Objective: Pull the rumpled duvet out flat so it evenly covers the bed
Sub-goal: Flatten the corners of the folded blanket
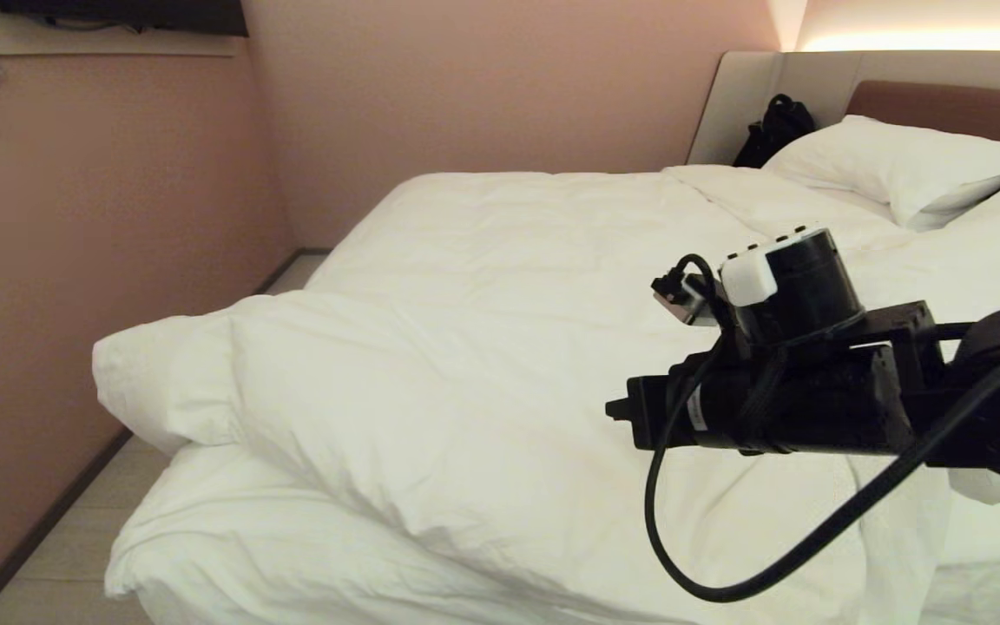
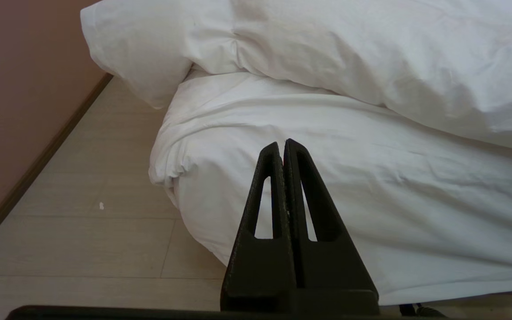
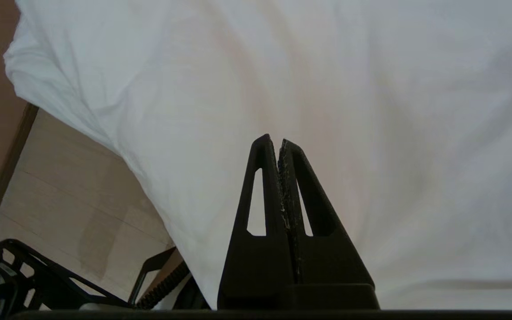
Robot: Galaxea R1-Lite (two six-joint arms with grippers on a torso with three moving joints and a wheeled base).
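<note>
My head view takes in the far side of the room, which neither wrist shows: the padded headboard (image 1: 812,74), plump pillows (image 1: 895,165) and a black bag (image 1: 776,128) propped against it. My right arm reaches across that view from the right; its fingertips are out of sight there. Only my right wrist view shows my right gripper (image 3: 274,142) with its fingers pressed together, empty, hovering close above white fabric. My left wrist view shows my left gripper (image 2: 282,144), also closed on nothing, low beside the corner of the bed (image 2: 202,213). Pale tiled floor (image 2: 82,231) runs along a pinkish wall (image 1: 101,217) with a dark skirting. The duvet (image 1: 430,365) lies on the mattress, puffy and creased, its near edge folded back in a thick roll that leaves the sheeted foot uncovered, one corner overhanging the wall side.
</note>
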